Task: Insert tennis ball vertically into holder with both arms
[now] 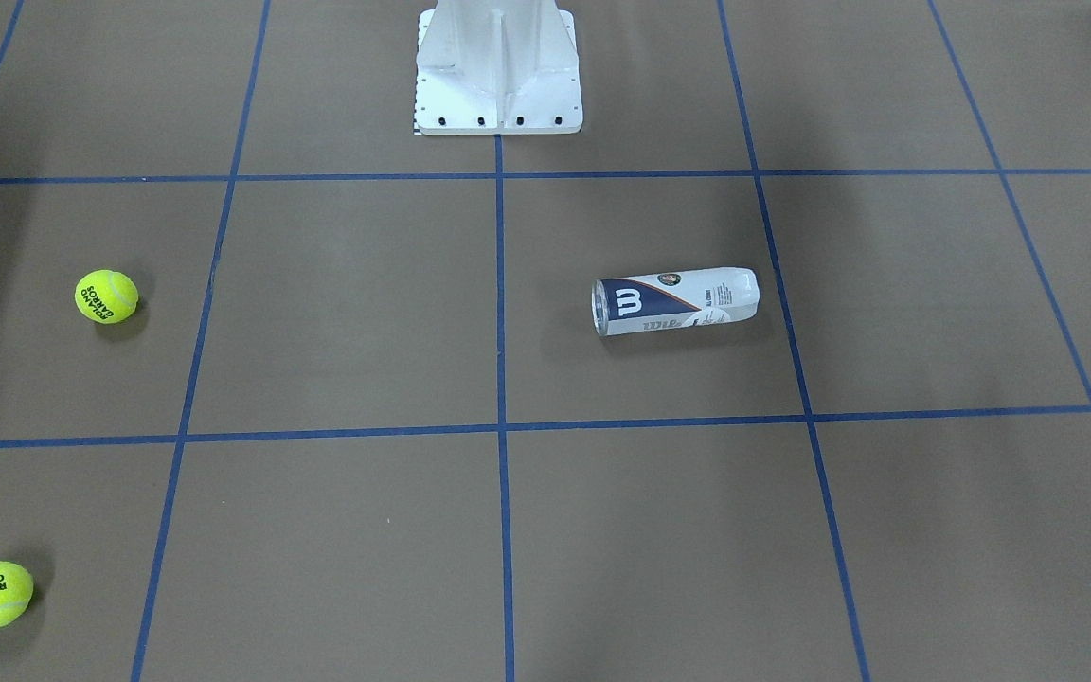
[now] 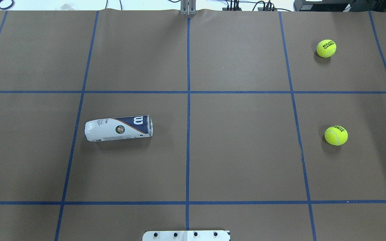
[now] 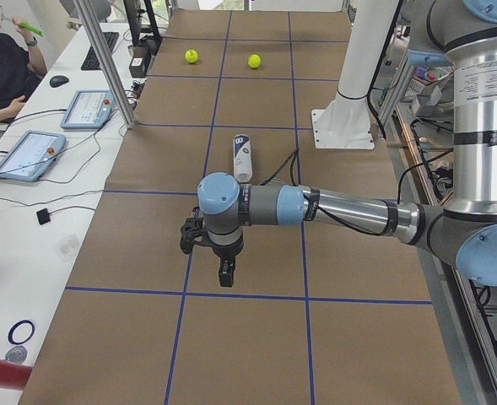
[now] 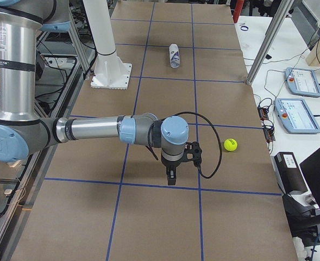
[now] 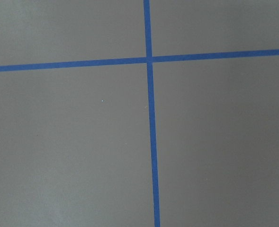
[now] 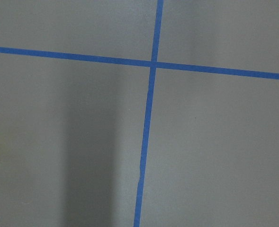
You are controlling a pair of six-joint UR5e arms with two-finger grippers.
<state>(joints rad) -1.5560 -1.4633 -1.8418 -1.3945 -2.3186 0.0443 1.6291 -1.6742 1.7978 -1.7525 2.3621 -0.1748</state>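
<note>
While the left gripper [image 3: 224, 272] and the right gripper [image 4: 171, 175] are hanging above the brown table [image 2: 240, 160], we are standing at the opening step. We cannot tell whether either is open or closed. The clear plastic cylindrical holder with white and navy label [image 2: 117, 129] is lying on its side left of centre. One yellow-green felt tennis ball [image 2: 336, 135] is sitting far right, and a second tennis ball [image 2: 326, 48] is sitting beyond it, nearer the far edge. Next, we judge, one gripper is needing to stand the holder upright while the other is fetching a ball. Wide bare surface is surrounding each object.
</note>
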